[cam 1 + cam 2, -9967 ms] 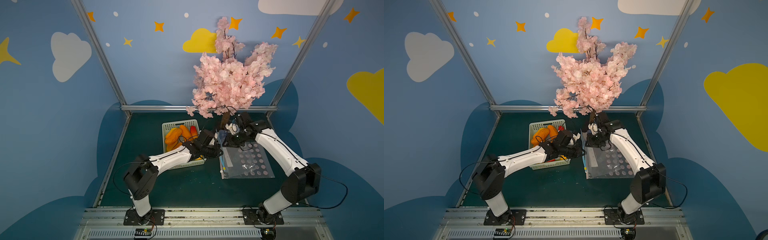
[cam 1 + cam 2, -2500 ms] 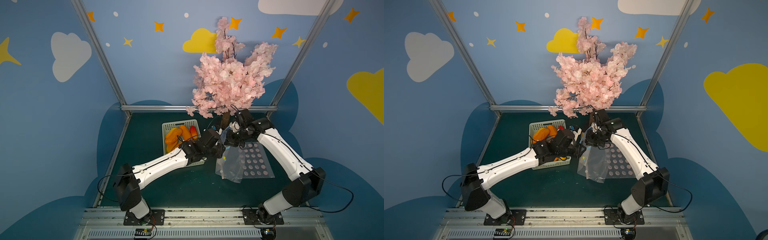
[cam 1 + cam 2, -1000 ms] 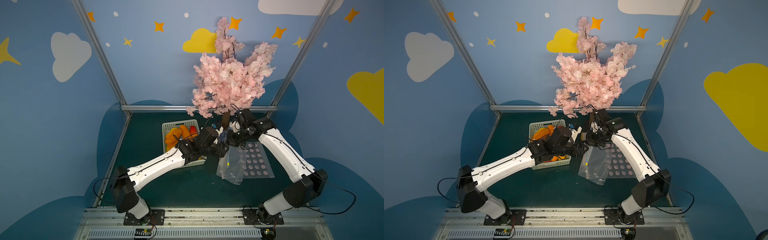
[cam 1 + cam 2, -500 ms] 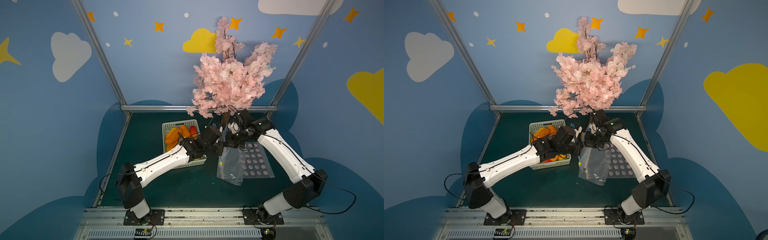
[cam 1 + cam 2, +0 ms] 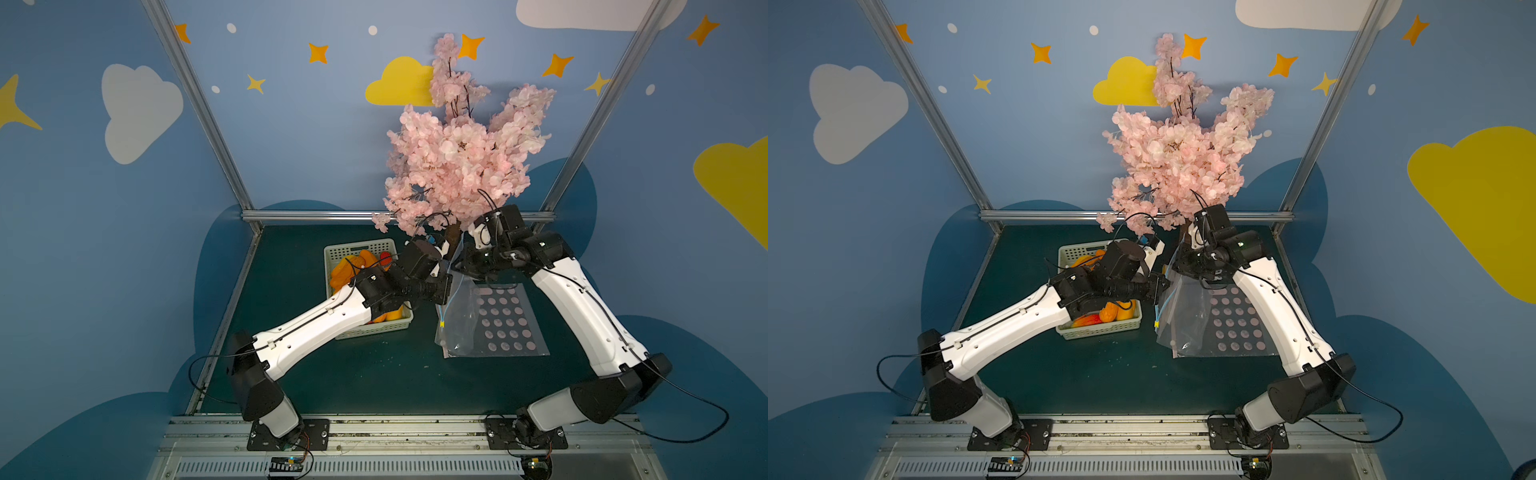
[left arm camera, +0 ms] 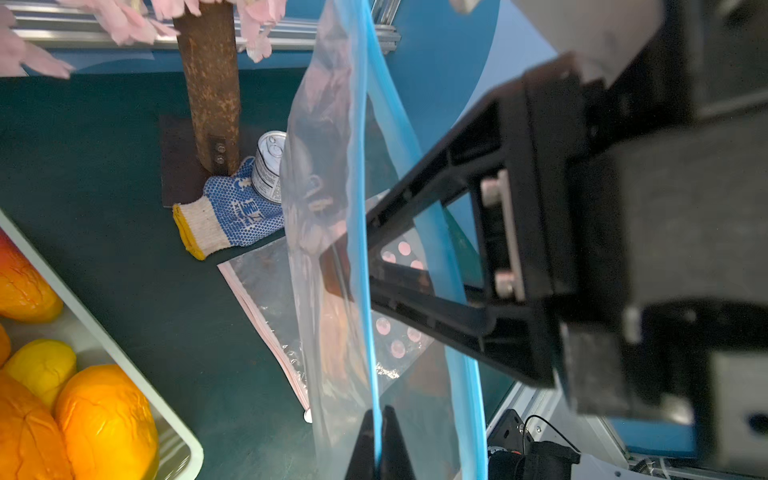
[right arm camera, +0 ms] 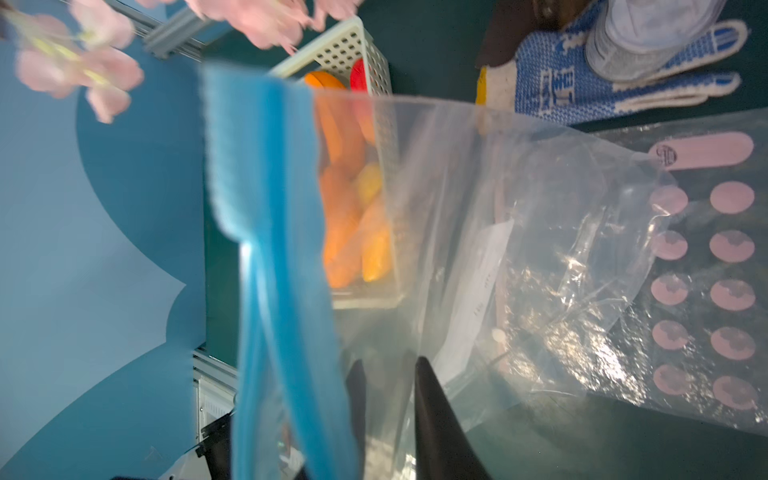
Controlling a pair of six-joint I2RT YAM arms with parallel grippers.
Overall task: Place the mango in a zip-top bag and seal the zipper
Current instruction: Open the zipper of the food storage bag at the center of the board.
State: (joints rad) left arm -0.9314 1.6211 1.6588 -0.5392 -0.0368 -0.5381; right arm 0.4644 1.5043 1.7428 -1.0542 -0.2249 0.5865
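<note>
Left gripper (image 6: 377, 419) clamped on zip-top bag (image 5: 457, 324) at its blue zipper (image 6: 360, 187), right gripper (image 7: 388, 374) jaws slightly apart

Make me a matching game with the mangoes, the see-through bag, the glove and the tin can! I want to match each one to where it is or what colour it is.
Things:
1. mangoes
2. zip-top bag
3. glove
4. tin can

Clues:
A. blue and white, with a yellow cuff
B. silver, beside the tree trunk
C. in the white basket
D. pinched at its blue strip by the left gripper

Pairs: 1-C, 2-D, 3-A, 4-B
</note>
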